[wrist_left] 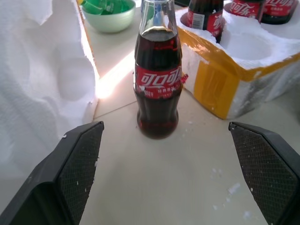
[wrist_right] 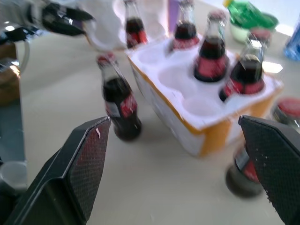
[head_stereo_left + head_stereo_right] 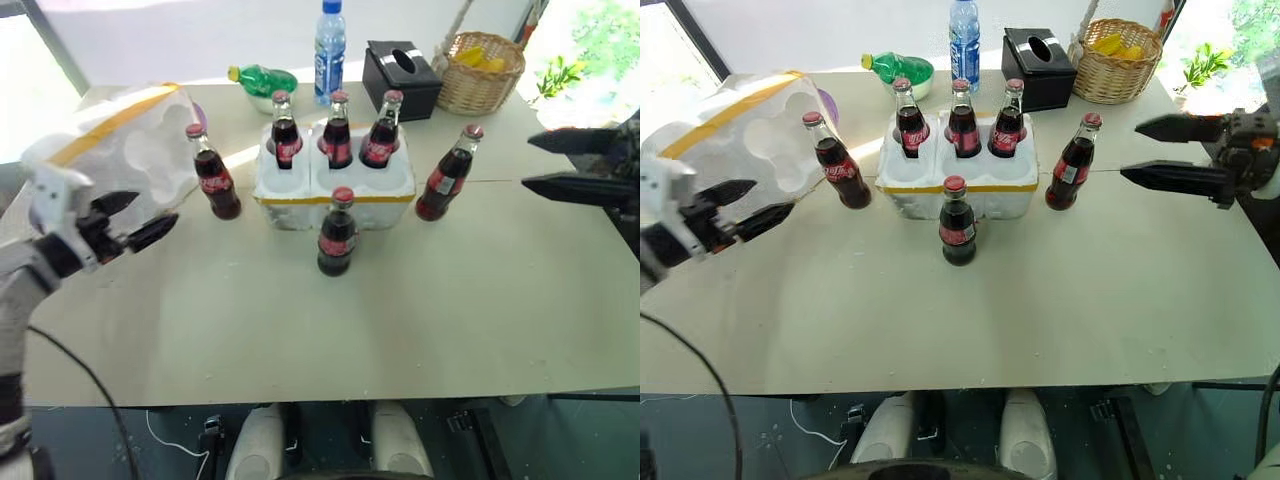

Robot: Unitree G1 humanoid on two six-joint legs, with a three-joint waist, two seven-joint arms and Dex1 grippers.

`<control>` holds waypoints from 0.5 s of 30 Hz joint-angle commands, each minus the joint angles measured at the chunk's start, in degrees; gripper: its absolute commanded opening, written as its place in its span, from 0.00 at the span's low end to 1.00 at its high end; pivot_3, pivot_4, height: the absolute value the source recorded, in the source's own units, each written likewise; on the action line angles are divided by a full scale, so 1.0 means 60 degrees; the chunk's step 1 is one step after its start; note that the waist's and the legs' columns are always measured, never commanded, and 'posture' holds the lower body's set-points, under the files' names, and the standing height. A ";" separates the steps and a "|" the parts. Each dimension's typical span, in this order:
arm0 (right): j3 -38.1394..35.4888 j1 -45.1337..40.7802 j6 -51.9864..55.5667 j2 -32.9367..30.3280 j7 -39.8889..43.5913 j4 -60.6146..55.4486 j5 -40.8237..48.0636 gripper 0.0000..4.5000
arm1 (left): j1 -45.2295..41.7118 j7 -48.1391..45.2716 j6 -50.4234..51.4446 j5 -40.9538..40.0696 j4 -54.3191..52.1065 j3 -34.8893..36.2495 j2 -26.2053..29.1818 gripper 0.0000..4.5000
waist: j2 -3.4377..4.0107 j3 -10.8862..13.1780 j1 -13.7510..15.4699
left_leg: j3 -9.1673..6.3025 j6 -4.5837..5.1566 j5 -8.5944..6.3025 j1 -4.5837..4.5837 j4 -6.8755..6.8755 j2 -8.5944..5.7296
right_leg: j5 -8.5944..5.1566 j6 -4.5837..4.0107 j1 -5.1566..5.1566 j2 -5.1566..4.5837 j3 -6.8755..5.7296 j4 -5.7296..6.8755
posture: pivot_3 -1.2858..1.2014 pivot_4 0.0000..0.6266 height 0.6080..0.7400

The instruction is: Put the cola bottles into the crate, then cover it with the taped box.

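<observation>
The crate (image 3: 290, 212), white foam with a yellow band, stands mid-table with three cola bottles (image 3: 338, 130) in its back wells. Three more cola bottles stand on the table: one to the crate's left (image 3: 215, 175), one in front of it (image 3: 337, 235) and one to its right (image 3: 445, 175). The taped box (image 3: 130, 140) lies at the left with its hollows facing the crate. My left gripper (image 3: 155, 210) hovers open in front of the taped box, pointing at the left bottle (image 1: 158, 84). At the right my right gripper (image 3: 1130, 150) hangs open and empty, aimed at the right bottle.
Behind the crate are a green bottle in a bowl (image 3: 262, 80), a clear water bottle (image 3: 329, 40), a black tissue box (image 3: 400, 78) and a wicker basket (image 3: 483, 72). Bare tabletop runs from the front bottle to the near edge.
</observation>
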 commanded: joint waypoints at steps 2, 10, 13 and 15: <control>-0.0289 -0.0457 0.0997 0.0265 -0.1000 -0.1499 0.1128 1.00 | -0.1781 -0.0211 -0.1214 0.1123 0.2082 -0.1249 -0.0507 0.99 | -0.0014 -0.0001 0.0029 | 0.0001 0.0001 0.0001 -0.0004 0.0002 0.0000 | 0.0002 0.0003 -0.0002 0.0002 -0.0001 0.0001 | 0.52 0.24 1.00; -0.0339 -0.0105 0.1488 0.0894 -0.2052 -0.2824 0.2165 1.00 | -0.4743 -0.0491 -0.3280 0.2470 0.6475 -0.2339 -0.1860 0.99 | -0.0050 0.0000 0.0206 | 0.0014 0.0008 0.0002 -0.0008 0.0017 -0.0003 | 0.0013 0.0024 0.0004 0.0012 -0.0003 -0.0008 | 0.52 0.24 1.00; -0.0371 -0.0081 0.1507 0.1137 -0.2459 -0.2957 0.2395 1.00 | -0.5429 -0.0474 -0.3937 0.2848 0.7818 -0.2452 -0.2160 0.99 | -0.0054 -0.0001 0.0212 | 0.0016 0.0011 0.0000 -0.0011 0.0020 -0.0003 | 0.0018 0.0033 0.0005 0.0013 -0.0002 -0.0012 | 0.52 0.24 1.00; -0.0335 -0.0078 0.1470 0.1243 -0.2714 -0.2966 0.2438 1.00 | -0.5725 -0.0616 -0.4254 0.2835 0.8408 -0.2346 -0.2324 0.88 | -0.0059 0.0000 0.0212 | 0.0016 0.0014 -0.0001 -0.0011 0.0021 -0.0003 | 0.0018 0.0033 0.0006 0.0013 -0.0002 -0.0012 | 0.52 0.24 1.00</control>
